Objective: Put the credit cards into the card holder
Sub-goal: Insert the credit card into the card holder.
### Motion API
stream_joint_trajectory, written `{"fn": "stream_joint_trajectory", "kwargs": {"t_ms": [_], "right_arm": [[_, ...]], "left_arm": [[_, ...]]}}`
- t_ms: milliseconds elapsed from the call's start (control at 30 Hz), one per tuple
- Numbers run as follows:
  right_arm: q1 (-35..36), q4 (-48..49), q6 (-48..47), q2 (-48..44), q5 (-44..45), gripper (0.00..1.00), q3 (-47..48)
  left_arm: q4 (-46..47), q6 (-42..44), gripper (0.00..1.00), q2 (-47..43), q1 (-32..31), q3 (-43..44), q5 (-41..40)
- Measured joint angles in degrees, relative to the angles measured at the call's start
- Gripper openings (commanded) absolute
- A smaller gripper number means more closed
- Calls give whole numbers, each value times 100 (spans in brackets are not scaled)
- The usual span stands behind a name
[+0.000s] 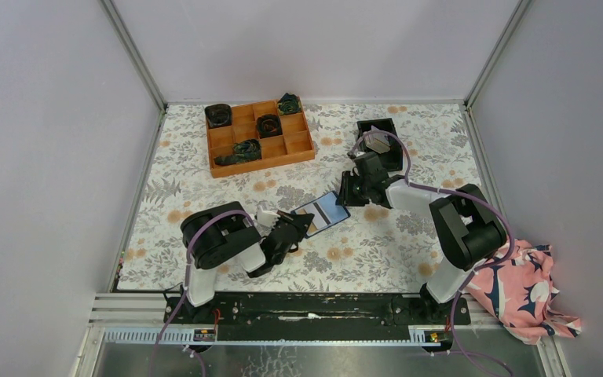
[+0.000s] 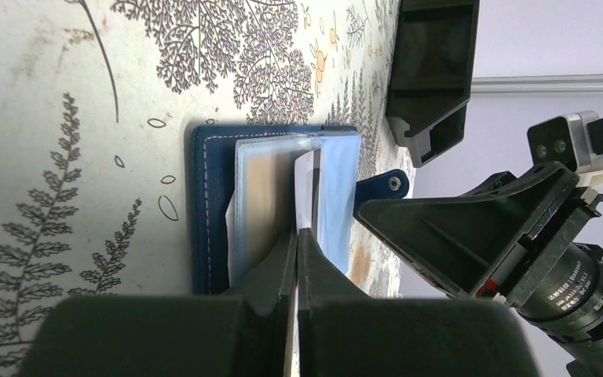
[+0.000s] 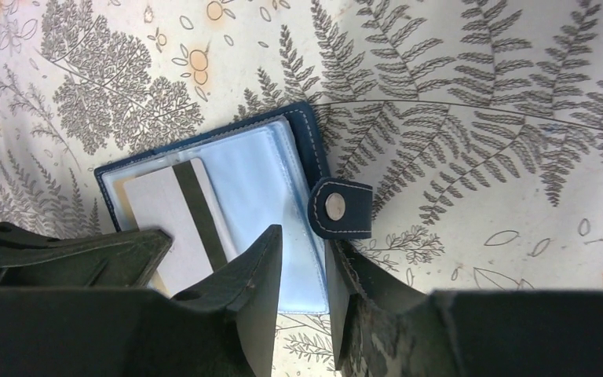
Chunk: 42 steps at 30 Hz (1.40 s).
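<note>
Near the middle of the table [image 1: 196,192], the card holder [image 1: 326,210] lies opened flat with its clear sleeves [image 3: 251,169] upward, so that the pockets are presented to both arms. At its 8 o'clock the left gripper [image 1: 297,228] is set low. Its fingers [image 2: 275,271] are pressed together on a silver credit card [image 3: 165,212] with a dark stripe. The card is held by its near end and laid over the sleeves, a pose judged suited to sliding it into a pocket; how far it has entered cannot be told. At 2 o'clock the right gripper [image 1: 347,191] is placed beside the snap tab [image 3: 340,208], with its fingers [image 3: 261,271] part-spread astride the tab-side edge, apparently to steady the holder against the card's push. Whether that edge is clamped cannot be told. A black bin [image 1: 381,135] stands at 1 o'clock and an orange compartment tray [image 1: 259,137] at 11 o'clock, both well apart from the holder.
</note>
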Motion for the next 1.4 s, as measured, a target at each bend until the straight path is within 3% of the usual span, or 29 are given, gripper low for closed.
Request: {"fn": "stream_joint_trajectory", "kwargs": {"t_ms": [333, 867, 1400], "right_arm": [[-4, -164, -107, 0, 385, 32, 142], [-48, -177, -122, 280, 376, 14, 225], [-92, 42, -103, 323, 223, 13, 170]], "left_arm": [[-50, -7, 0, 0, 0, 46, 2], [922, 201, 0, 422, 52, -118, 170], [1062, 195, 0, 570, 96, -35, 229]]}}
